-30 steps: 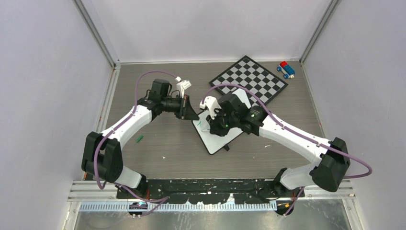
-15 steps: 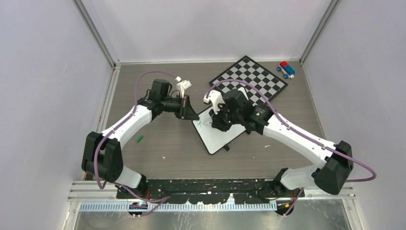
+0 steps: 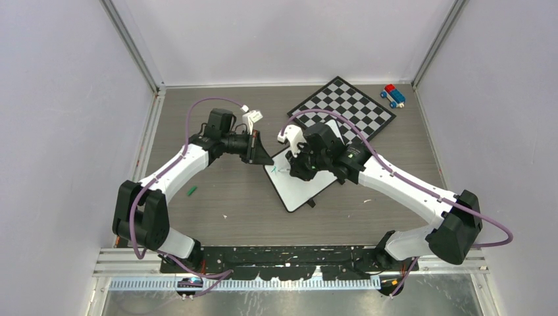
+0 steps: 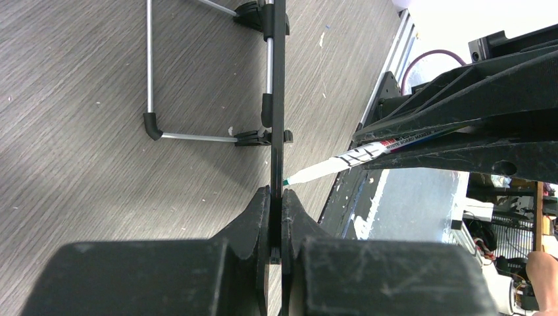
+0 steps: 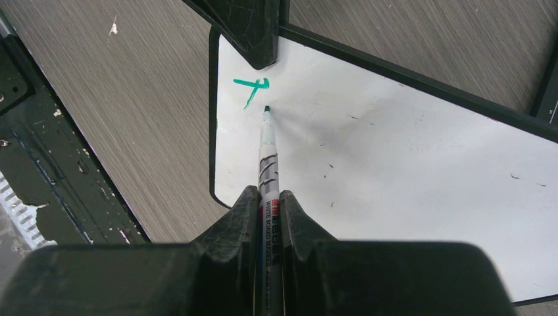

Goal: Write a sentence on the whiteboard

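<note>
Up top on the overhead camera, the left end effector (image 3: 264, 157) is clamped onto the edge of the whiteboard (image 3: 304, 189) beside a corner, and the right end effector (image 3: 294, 170) hangs over the board's white face, close to the left one. Beyond the right end effector lies a chessboard (image 3: 342, 108), with a red-and-blue toy (image 3: 393, 95) further off. Back by the left arm, a small green piece (image 3: 191, 191) lies on the table (image 3: 230, 204).

Over to the left wrist: the fingers are pressed together on the board's thin dark rim. The board runs edge-on straight ahead, with a wire stand (image 4: 150, 79) to its left. A marker (image 4: 342, 160) slants in from the right, its tip right at the board just ahead of the fingertips.

Right wrist now: the fingers pinch the marker's barrel and it pokes straight out. Its green tip sits just short of a green stroke (image 5: 251, 84) shaped like a cross, near the board's corner. That is all of the sentence showing. Beyond it, the left end effector's dark finger bites the rim.
</note>
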`<state>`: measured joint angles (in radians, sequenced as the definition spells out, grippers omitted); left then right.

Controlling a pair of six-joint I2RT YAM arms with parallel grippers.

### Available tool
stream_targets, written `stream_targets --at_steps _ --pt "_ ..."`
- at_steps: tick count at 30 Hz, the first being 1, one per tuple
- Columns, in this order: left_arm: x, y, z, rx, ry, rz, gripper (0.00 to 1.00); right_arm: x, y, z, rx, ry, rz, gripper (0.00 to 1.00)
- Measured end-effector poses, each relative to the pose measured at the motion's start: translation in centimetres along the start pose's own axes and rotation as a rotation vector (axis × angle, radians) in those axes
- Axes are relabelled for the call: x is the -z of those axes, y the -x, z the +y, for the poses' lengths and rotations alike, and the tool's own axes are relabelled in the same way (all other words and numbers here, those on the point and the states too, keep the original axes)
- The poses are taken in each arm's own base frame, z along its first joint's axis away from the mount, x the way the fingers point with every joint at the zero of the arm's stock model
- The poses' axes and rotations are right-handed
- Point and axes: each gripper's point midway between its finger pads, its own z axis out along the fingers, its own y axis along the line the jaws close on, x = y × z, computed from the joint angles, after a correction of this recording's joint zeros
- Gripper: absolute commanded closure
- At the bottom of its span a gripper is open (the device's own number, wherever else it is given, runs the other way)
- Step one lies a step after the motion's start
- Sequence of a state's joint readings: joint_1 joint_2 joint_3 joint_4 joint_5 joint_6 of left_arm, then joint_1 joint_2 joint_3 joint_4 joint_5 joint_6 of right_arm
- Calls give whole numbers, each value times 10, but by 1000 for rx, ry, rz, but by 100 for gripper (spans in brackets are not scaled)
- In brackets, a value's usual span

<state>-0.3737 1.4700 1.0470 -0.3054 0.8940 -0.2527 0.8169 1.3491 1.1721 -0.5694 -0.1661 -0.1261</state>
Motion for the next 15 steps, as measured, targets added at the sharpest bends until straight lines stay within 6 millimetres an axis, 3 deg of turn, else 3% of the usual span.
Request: stream_targets --at_steps 15 --pt "0 0 0 0 0 0 100 1 -3 -5 20 -26 12 100"
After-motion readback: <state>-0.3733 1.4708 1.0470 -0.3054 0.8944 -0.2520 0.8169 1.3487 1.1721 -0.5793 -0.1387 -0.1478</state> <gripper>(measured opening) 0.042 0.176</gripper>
